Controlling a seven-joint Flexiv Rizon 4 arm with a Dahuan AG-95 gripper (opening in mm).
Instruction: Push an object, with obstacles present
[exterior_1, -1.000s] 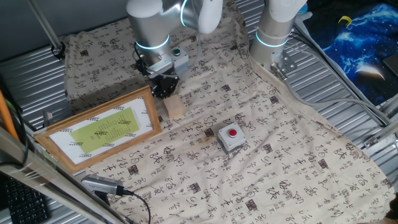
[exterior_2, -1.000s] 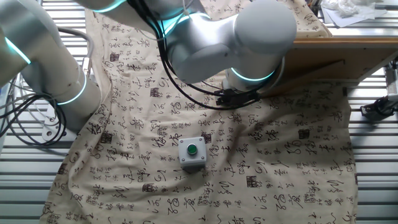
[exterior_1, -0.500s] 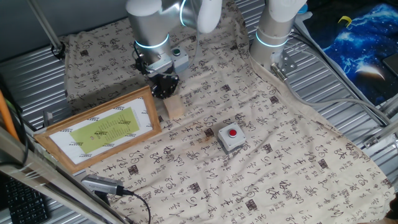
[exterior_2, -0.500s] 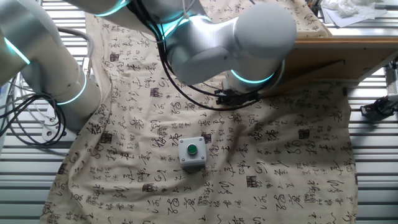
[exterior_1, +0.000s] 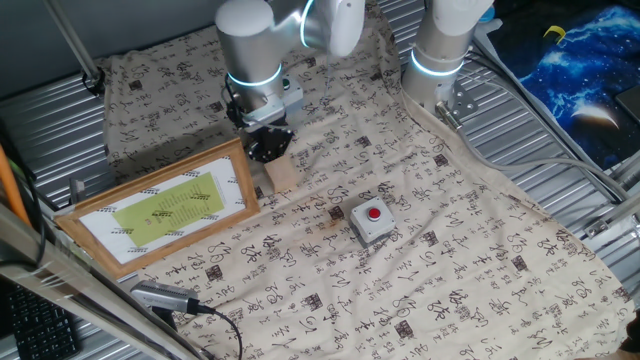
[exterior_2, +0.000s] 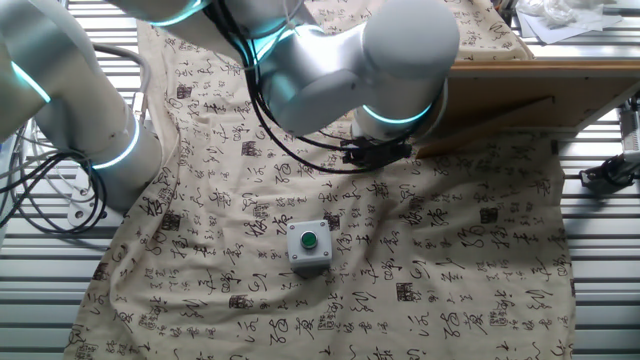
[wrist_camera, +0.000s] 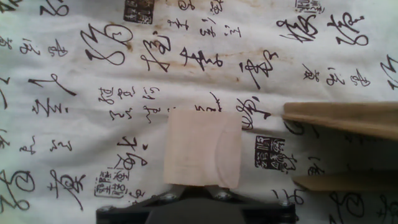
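Note:
The light-tan wooden block (exterior_1: 281, 172) lies on the printed cloth just right of the wood-framed yellow-green picture (exterior_1: 165, 205). My gripper (exterior_1: 268, 148) points down right behind the block, its tip against the block's far end. In the hand view the block (wrist_camera: 203, 148) fills the middle, and my gripper (wrist_camera: 196, 194) touches its near edge with the jaws together. The picture's frame corner (wrist_camera: 342, 118) lies to the right. The red-button box (exterior_1: 372, 220) sits to the front right of the block. The green-button box (exterior_2: 309, 246) shows in the other fixed view.
The cloth covers a ribbed metal table (exterior_1: 560, 130). A second arm's base (exterior_1: 440, 60) stands at the back. A cable and plug (exterior_1: 165, 297) lie at the front left, beside the picture.
My wrist has shifted slightly to the right above the block. The block has shifted slightly to the right; the picture and both button boxes have not visibly moved.

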